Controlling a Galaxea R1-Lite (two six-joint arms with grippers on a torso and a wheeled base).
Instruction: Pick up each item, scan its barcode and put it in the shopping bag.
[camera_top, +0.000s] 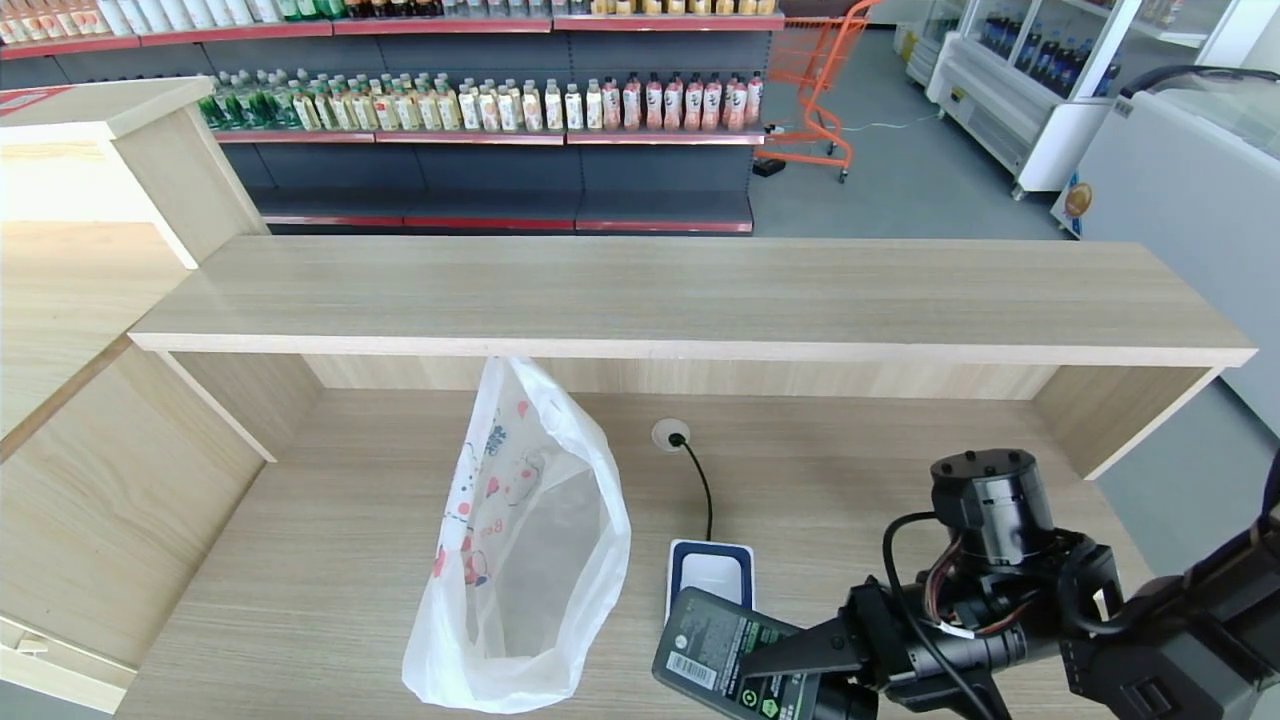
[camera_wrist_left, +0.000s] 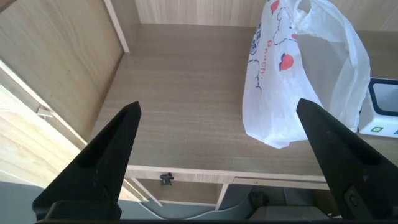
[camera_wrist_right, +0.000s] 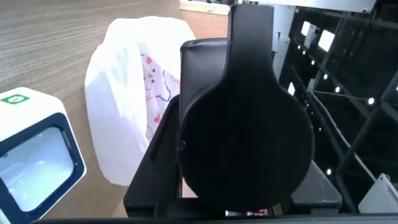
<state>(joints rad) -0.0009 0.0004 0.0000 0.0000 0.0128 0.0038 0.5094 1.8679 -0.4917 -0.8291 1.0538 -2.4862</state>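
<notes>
While my right claw pinched the packet at the scanner's six o'clock | left claw spread | I feared the upturned barcode would misread.

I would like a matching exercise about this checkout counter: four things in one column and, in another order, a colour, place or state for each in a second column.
Things:
1. shopping bag
2. scanner
3. dark package
4. left gripper

Descriptions:
A. open, holding nothing
B. held by the right gripper, barcode facing up
C. white plastic with red prints, standing on the counter
D. white box with a blue rim, a black cable leading from it

Pairs: 1-C, 2-D, 3-B, 4-A
</notes>
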